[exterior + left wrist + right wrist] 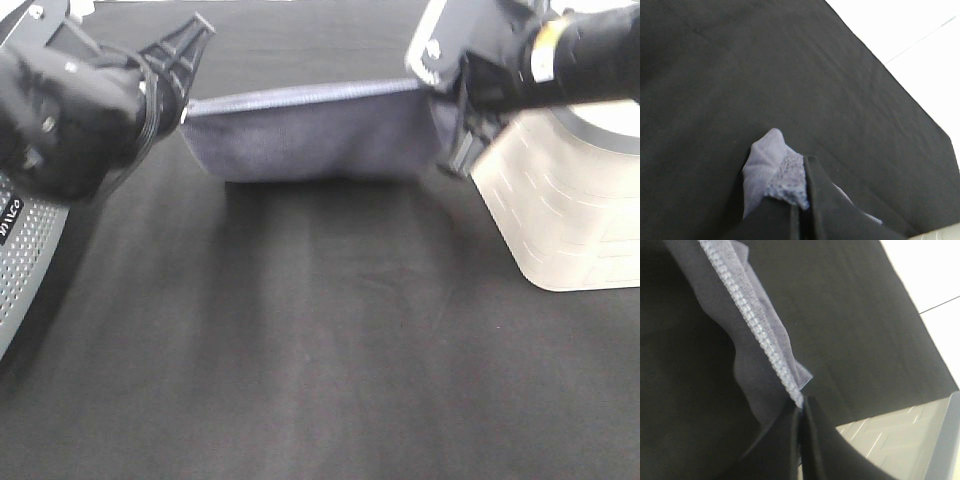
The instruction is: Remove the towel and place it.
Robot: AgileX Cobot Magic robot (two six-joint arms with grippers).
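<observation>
Hanging taut between both hands, the greyish-purple square microfibre towel (310, 140) appears lifted off the black cloth-covered tabletop (320, 350) — the left hand (805, 180) and right hand (801, 415) each pinch an upper corner. Removal looks done — placing it is not.

Black table covering (320, 350), pale floor (920, 30) beyond its edge.

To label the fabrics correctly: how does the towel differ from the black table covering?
The towel is greyish-purple; the table covering is black. The towel hangs stretched between the left end effector and right end effector; the covering lies flat. Both look like cloth.
</observation>
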